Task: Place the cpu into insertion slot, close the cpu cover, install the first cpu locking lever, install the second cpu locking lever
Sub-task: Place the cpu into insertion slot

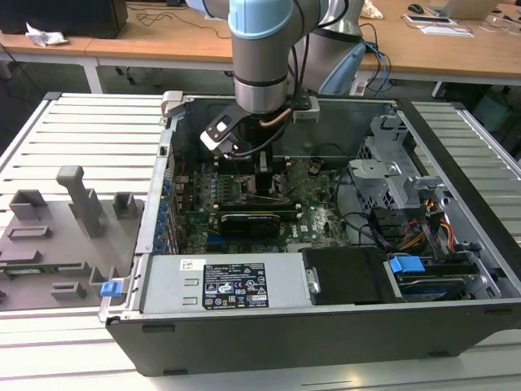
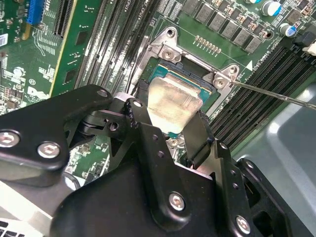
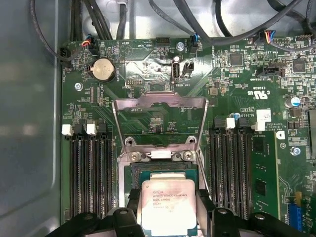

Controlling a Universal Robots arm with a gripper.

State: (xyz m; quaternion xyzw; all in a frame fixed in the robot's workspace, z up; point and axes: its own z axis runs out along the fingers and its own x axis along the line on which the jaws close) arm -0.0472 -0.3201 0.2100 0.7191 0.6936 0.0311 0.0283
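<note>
Now, table (image 1: pixel 81 130): white slatted top carrying the open computer case and, on the exterior view's left, a grey fixture tray (image 1: pixel 57 236).
Computer case (image 1: pixel 326 334): lies on its side with the panel off; power supply (image 1: pixel 220 285) along the near wall, black expansion card (image 1: pixel 248 220) just behind it.
Arm (image 1: pixel 260 57): reaches straight down into the case.
Motherboard (image 3: pixel 148 69): green, with black cables (image 3: pixel 197 19) looping over its far edge.
Memory slots (image 3: pixel 89 168): long black rows close on both sides of the socket, hemming in the gripper.
Gripper (image 3: pixel 168 202): black fingers (image 2: pixel 202 133) clamped on two opposite edges of the cpu.
Cpu cover (image 3: pixel 159 106): swung open, standing up from its hinge beyond the socket.
Insertion slot (image 3: pixel 165 174): directly beneath the cpu, a strip of it visible at the hinge side.
Cpu (image 3: pixel 167 217): silver face up, level over the insertion slot; whether it is seated cannot be told.
Locking lever (image 2: pixel 276 95): thin wire, released, angled out over the memory slots.
</note>
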